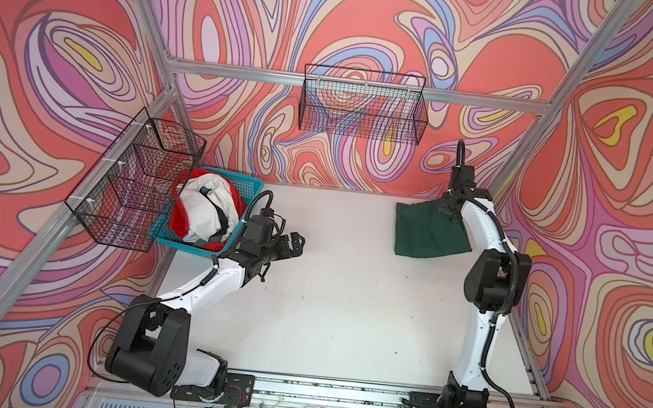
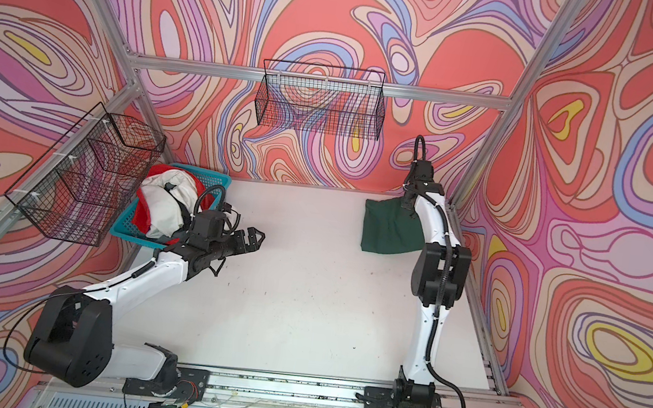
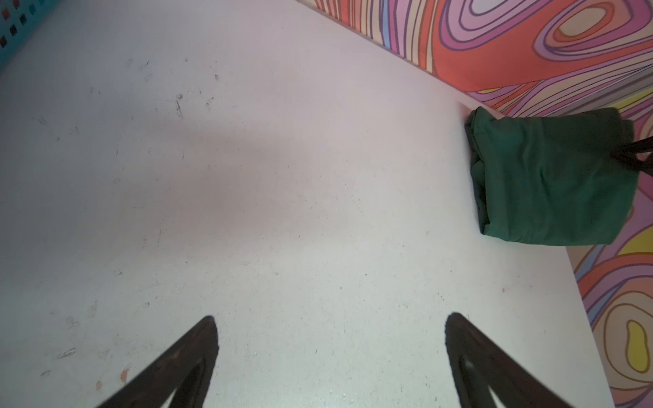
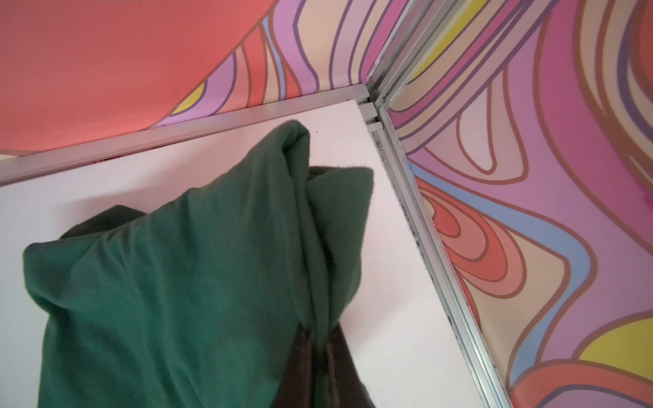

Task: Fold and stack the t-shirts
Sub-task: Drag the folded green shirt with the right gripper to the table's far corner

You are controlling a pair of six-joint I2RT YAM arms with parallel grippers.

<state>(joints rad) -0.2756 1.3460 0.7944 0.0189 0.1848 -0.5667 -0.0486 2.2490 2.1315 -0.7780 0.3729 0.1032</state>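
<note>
At the far right corner of the white tabletop [image 1: 347, 299] we see the dark green folded cloth t-shirt [image 1: 423, 235] lying on the surface, close to the back wall. Our right gripper [image 4: 318, 342] is clenched on a bunched corner of it, and the cloth puckers up between the black fingers [image 4: 300, 353]. Our left gripper [image 3: 330, 325] hangs released over bare table, jaws spread wide and grasping nothing, well apart from that shirt. Just beside it, the teal plastic basket [image 1: 253, 186] holds a crumpled heap of white and red t-shirts [image 1: 207, 208].
</note>
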